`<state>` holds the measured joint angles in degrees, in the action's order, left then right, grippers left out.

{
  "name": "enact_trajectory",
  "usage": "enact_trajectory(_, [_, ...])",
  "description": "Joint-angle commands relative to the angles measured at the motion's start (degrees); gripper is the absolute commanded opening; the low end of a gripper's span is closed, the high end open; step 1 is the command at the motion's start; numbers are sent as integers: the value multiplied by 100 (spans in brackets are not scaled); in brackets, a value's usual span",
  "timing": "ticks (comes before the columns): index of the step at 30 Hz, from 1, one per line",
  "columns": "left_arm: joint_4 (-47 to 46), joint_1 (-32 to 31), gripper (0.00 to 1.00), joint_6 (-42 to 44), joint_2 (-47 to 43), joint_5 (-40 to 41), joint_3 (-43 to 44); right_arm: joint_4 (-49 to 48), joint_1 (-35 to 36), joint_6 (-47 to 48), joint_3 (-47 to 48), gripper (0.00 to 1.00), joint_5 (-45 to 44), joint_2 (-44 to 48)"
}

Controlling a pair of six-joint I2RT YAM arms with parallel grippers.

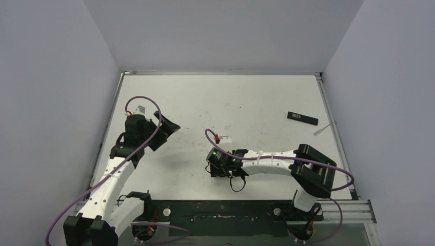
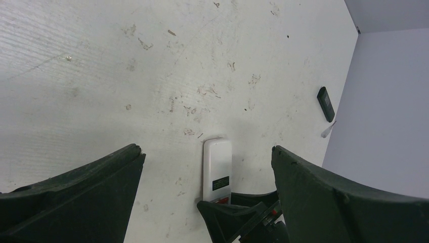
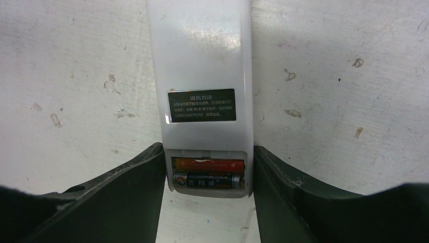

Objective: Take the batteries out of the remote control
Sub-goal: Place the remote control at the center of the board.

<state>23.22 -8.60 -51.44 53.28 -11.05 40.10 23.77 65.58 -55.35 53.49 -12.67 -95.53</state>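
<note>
A white plastic remote control [image 3: 202,55] lies back-up on the scuffed white table [image 1: 231,97], near the middle of the surface. The cover is off the battery compartment at one end. Two cells lie side by side across that compartment. The reddish-brown cylindrical battery [image 3: 208,164] sits on the side nearer the remote's black label [image 3: 202,105]. The dark cylindrical battery [image 3: 210,180] lies just beyond it, against the end wall of the remote. Both are seated in the compartment and touch each other along their length.

The right gripper [image 3: 208,148] is closed on the white remote at the compartment end. One dark finger presses each long side of the casing, so the open compartment lies between them. The remote's body stretches away from the gripper, flat on the table.

The left gripper [image 2: 206,152] hangs above the table, well to the left of the white remote, with its jaws spread wide and nothing between them. Its camera looks across the table at the remote and at the right gripper clamped on the remote's near end.

A slim black oblong object [image 1: 302,118] lies far to the right of the white remote, near the table's right edge. A small thin white piece [image 1: 322,129] lies just beside that object, on the side away from the remote.
</note>
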Motion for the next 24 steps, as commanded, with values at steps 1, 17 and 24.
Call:
enact_trajectory(1, [-239, 65, 97, -6, -60, -83, -2, 77, -26, -115, 94, 40, -131, 25])
enact_trajectory(17, [-235, 122, 97, 2, -85, -152, -59, 7, -6, -72, 60, 59, -90, 111])
enact_trajectory(24, [-280, 148, 97, 31, -46, -298, -63, 67, 7, -63, 106, 66, -148, 159])
